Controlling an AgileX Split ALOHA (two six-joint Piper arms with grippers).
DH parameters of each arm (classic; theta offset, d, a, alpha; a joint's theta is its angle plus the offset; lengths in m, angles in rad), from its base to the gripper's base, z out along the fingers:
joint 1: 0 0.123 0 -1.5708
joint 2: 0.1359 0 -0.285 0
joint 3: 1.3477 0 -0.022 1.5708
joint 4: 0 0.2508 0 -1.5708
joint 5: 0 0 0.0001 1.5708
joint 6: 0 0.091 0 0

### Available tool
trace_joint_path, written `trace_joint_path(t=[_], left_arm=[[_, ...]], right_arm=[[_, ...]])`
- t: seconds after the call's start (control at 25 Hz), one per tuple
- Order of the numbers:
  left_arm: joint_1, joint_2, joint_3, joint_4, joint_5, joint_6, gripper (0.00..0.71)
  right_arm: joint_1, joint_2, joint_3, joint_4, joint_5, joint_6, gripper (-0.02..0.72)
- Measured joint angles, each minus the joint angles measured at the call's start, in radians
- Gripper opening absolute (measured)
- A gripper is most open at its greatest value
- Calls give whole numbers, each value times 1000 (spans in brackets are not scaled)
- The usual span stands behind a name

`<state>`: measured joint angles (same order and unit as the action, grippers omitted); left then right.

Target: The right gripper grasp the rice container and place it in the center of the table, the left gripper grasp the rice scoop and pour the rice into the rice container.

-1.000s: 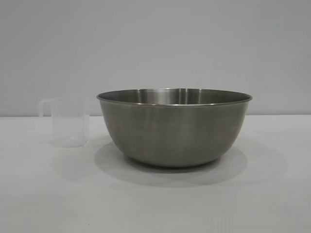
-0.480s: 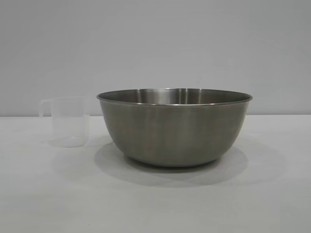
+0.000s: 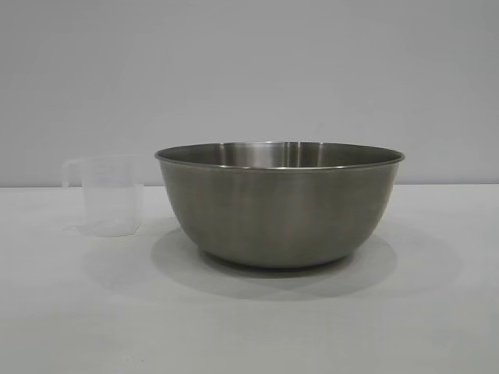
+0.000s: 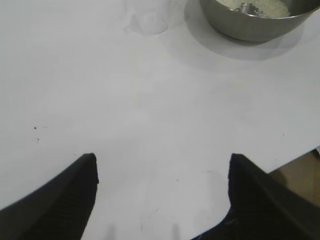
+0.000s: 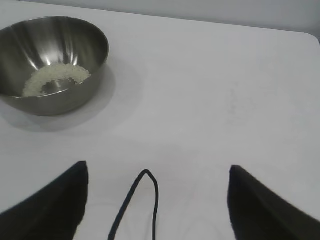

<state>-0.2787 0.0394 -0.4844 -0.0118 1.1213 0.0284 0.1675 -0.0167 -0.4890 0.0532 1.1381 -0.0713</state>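
Observation:
The steel rice container (image 3: 279, 204) stands upright on the white table (image 3: 249, 327) near its middle. It holds a shallow layer of rice (image 5: 55, 78), which also shows in the left wrist view (image 4: 262, 6). The translucent rice scoop (image 3: 109, 195) stands upright on the table to the container's left, apart from it, and looks empty; it shows faintly in the left wrist view (image 4: 149, 20). My left gripper (image 4: 162, 162) is open and empty over bare table, well back from the scoop. My right gripper (image 5: 157, 170) is open and empty, far from the container (image 5: 50, 65).
A thin black cable loop (image 5: 142, 200) hangs between the right gripper's fingers. The table's edge and a brown floor patch (image 4: 300, 175) show beside the left gripper. A plain grey wall (image 3: 249, 70) stands behind the table.

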Motion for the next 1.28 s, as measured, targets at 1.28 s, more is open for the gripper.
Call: trace_joint_path(t=[1.28], left_arm=[[358,-57,0,2,0,0,473]], right_arm=[[-25,0,0,0,0,0,498]])
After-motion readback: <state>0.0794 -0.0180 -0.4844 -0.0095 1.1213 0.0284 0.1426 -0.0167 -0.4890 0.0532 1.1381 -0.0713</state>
